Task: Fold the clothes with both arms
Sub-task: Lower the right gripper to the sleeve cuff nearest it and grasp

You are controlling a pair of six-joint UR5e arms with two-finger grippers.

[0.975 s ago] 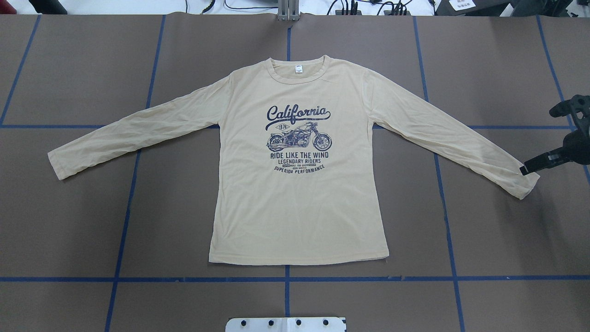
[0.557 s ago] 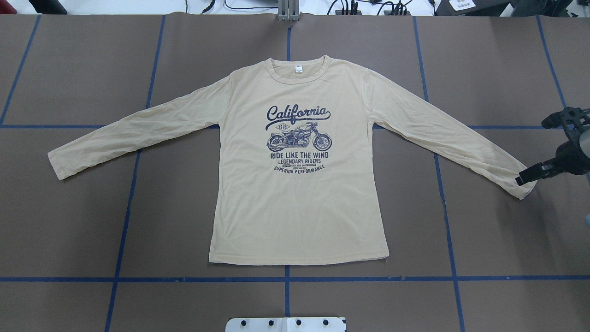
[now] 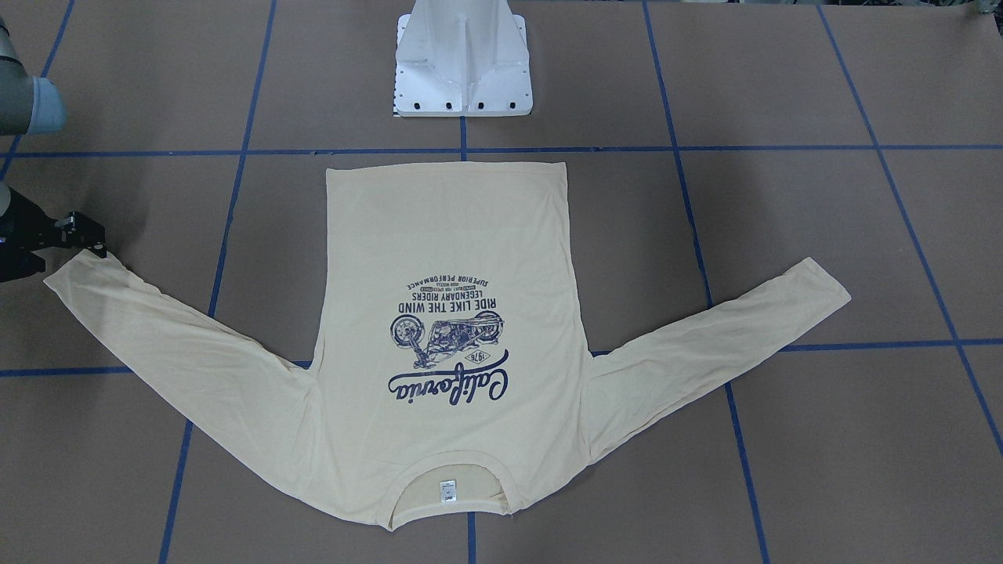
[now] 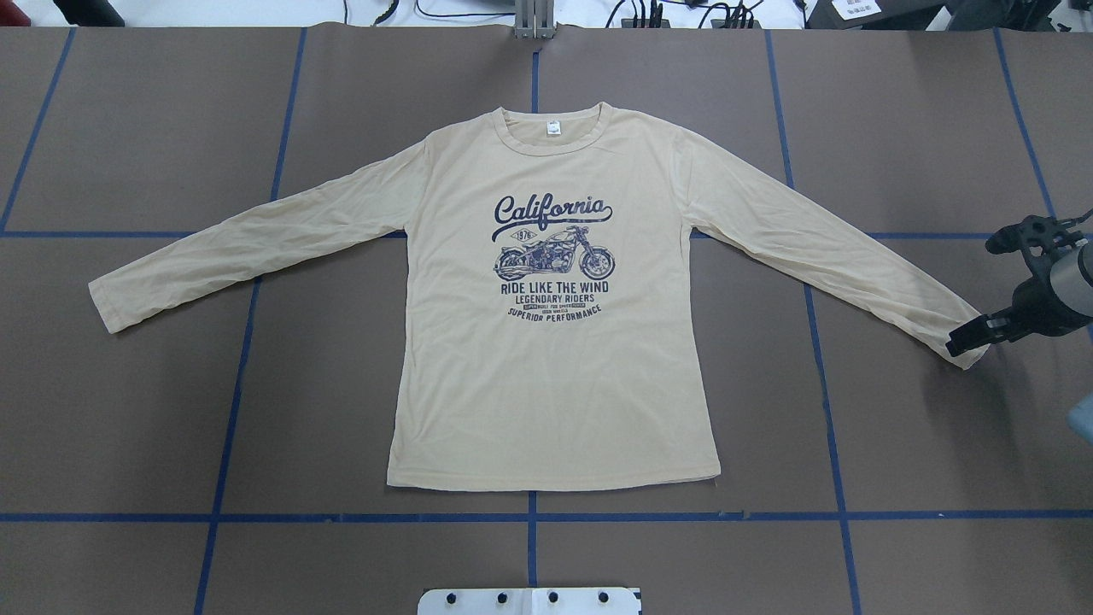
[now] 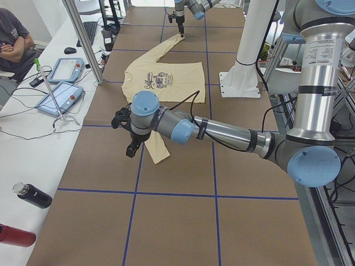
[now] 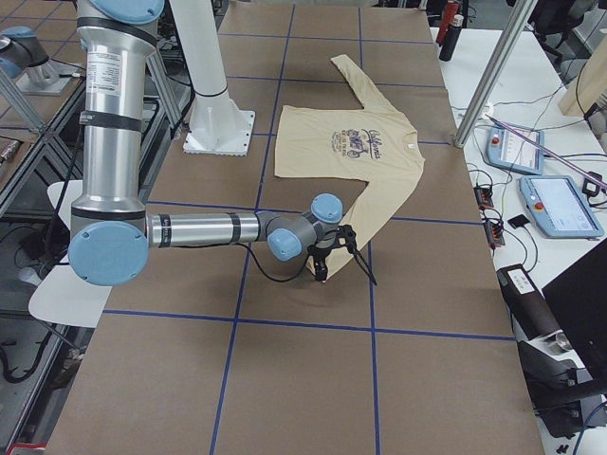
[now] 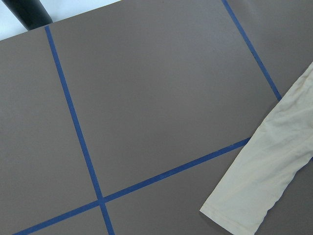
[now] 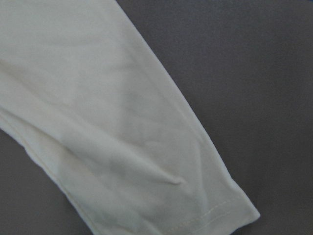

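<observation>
Shirt [image 4: 546, 384] lies flat, print up, spread wide on the worktop [image 4: 171, 427]; right pincer [image 4: 973, 323], jaws apart, sits at the right cuff [image 8: 215, 205], whose sleeve [image 4: 811, 239] runs inward toward the collar [image 4: 555, 143]; left pincer [image 5: 132, 145] hovers above the left cuff [image 4: 107, 307], its jaws open and empty.

Shirt [image 4: 555, 384] flat, print up — right arm [image 4: 1078, 286] at cuff
</observation>
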